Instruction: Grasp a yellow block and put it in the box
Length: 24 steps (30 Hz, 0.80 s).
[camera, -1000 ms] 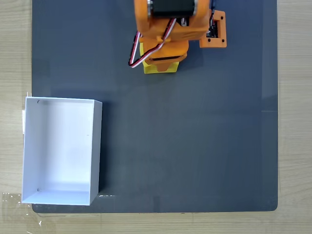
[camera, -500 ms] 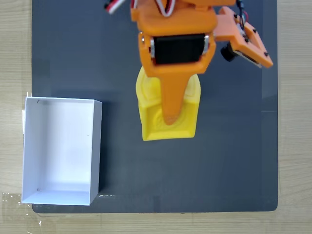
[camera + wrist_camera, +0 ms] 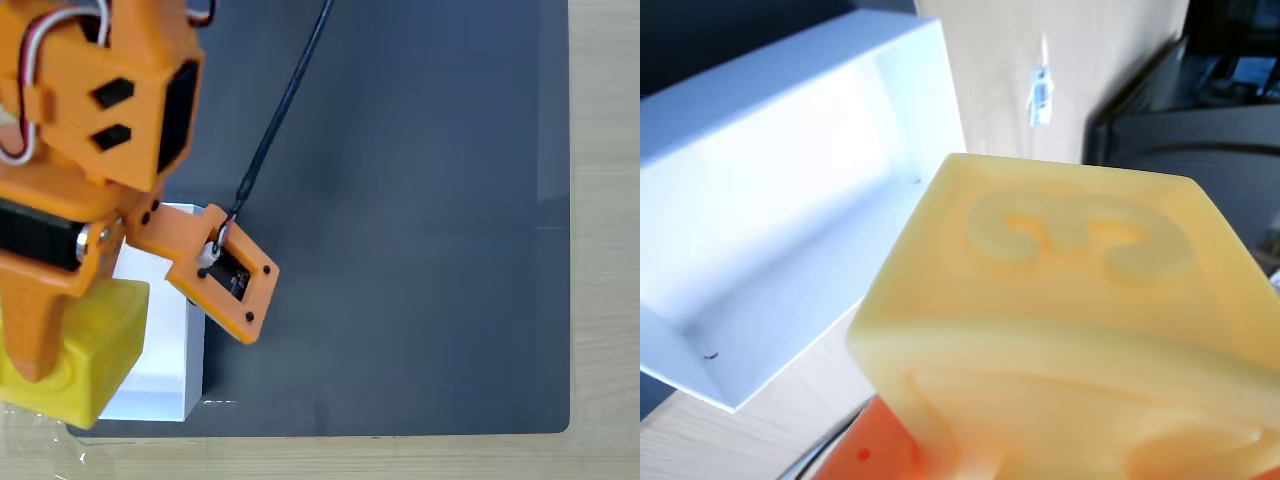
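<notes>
Dark mat (image 3: 420, 250) — yellow block (image 3: 85, 350) tilted

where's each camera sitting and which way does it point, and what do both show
Fixed view: sits above, looking straight down on the dark grey mat; the orange arm enters at upper left, its gripper holding the bright yellow plastic cube.
Wrist view: rides on the arm, looking along the gripper; an orange part shows at the bottom edge under the cube, which bears a raised 3.
Shared: the cube and the white open-topped box.
</notes>
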### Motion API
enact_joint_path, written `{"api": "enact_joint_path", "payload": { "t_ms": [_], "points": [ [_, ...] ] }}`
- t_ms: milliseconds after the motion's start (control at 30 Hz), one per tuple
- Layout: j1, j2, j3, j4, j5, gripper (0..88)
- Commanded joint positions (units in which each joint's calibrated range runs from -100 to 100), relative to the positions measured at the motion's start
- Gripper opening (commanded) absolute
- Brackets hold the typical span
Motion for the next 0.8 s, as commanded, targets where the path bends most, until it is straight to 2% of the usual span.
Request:
{"api": "enact_joint_path", "payload": {
  "t_ms": [0,700,767],
  "points": [
    [2.10,3.03,-5.02,-2.49,-0.23,19.2],
    [2.36,19.13,-7.74,-2.40,0.40,20.2],
    [2.19,19.22,-7.74,-1.79,0.45,23.3]
  ]
}}
